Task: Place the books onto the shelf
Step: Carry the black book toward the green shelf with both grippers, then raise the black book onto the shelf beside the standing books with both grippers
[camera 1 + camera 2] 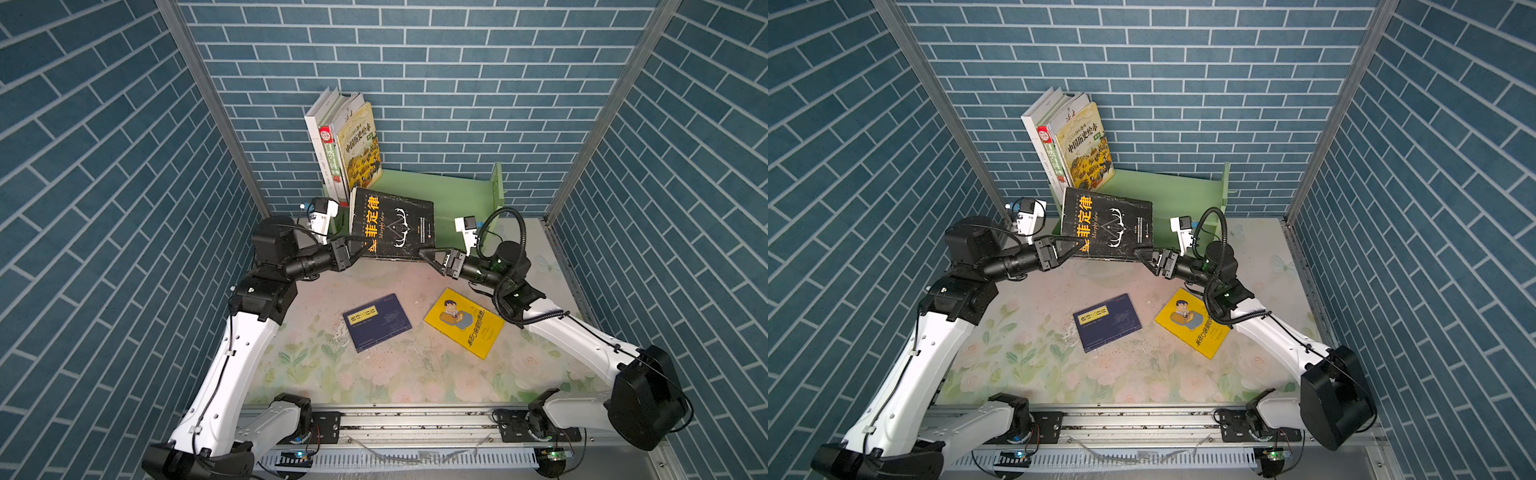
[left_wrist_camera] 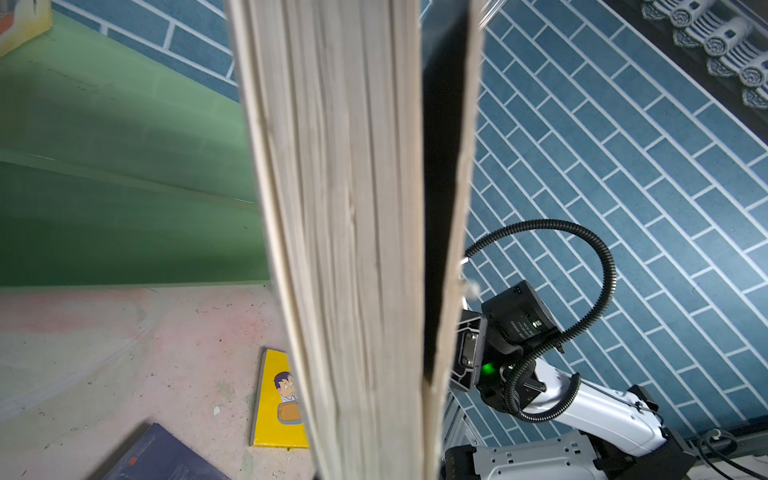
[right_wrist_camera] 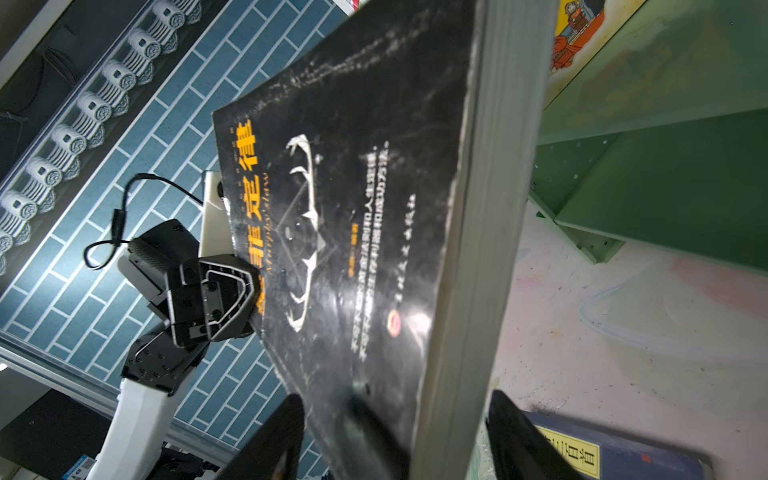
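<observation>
Black book [image 1: 392, 224] lettered "Murphy's law" hangs pinched in left hand [image 1: 361, 246], right hand [image 1: 426, 256] spread around its corner.

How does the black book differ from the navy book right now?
The black book is up off the table, tilted, clamped at a corner by the left pincer; the navy book lies flat on the table, untouched. The black book's cover bears white antlers; the navy book's a yellow title strip. Neither is on the shelf yet.
</observation>
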{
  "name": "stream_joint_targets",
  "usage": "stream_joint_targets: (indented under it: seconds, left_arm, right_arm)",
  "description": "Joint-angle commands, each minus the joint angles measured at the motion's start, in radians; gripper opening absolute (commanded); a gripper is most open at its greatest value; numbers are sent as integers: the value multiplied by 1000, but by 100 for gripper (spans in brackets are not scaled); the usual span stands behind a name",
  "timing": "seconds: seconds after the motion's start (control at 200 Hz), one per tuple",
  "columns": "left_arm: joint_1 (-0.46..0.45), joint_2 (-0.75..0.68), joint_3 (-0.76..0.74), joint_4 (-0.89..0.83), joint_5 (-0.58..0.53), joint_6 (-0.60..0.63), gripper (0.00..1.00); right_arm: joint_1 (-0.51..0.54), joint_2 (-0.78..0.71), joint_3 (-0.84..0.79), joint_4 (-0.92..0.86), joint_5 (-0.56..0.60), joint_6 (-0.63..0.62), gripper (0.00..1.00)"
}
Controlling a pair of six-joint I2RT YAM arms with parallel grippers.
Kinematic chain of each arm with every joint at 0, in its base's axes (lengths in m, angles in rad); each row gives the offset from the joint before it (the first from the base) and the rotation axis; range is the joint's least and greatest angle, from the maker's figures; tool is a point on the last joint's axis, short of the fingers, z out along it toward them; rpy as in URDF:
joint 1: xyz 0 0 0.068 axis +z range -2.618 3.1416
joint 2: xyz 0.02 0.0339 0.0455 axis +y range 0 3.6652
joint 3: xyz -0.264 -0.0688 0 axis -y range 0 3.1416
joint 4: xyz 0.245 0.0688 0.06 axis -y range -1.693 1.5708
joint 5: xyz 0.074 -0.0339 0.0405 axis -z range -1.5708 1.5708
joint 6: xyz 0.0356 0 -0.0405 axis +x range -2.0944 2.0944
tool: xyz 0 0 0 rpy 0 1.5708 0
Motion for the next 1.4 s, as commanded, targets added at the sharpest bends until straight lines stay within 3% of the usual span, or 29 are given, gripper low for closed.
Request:
stream_joint_targets:
  seconds: [0.0, 0.32, 0.59, 0.735, 0.81, 1.005, 1.15, 1.24, 1.395]
  left_arm:
    - [28, 3, -11, 157, 76, -44, 13]
    - [28, 27, -22, 153, 107, -37, 13]
    - [29, 64, -33, 223, 168, -84, 13]
    - [29, 83, -30, 239, 189, -99, 14]
    - [29, 90, -30, 238, 195, -100, 13]
    - [29, 106, -4, 209, 210, -75, 14]
    - [29, 106, 41, 95, 175, 0, 14]
    - [28, 100, 50, 42, 137, 33, 21]
    - [28, 96, 66, 24, 94, 49, 29]
  right_arm:
    - [3, -31, -16, 89, -12, 51, 62]
    - [2, -42, -41, 105, 4, 73, 36]
    - [3, 75, -19, 354, -89, 243, 45]
    - [6, 90, -5, 330, -97, 237, 54]
    - [9, 85, 7, 274, -95, 210, 54]
    - [9, 55, 5, 208, -66, 165, 41]
    - [10, 45, 2, 181, -50, 147, 31]
    - [10, 45, 3, 191, -43, 150, 23]
    - [10, 52, 11, 214, -24, 158, 17]
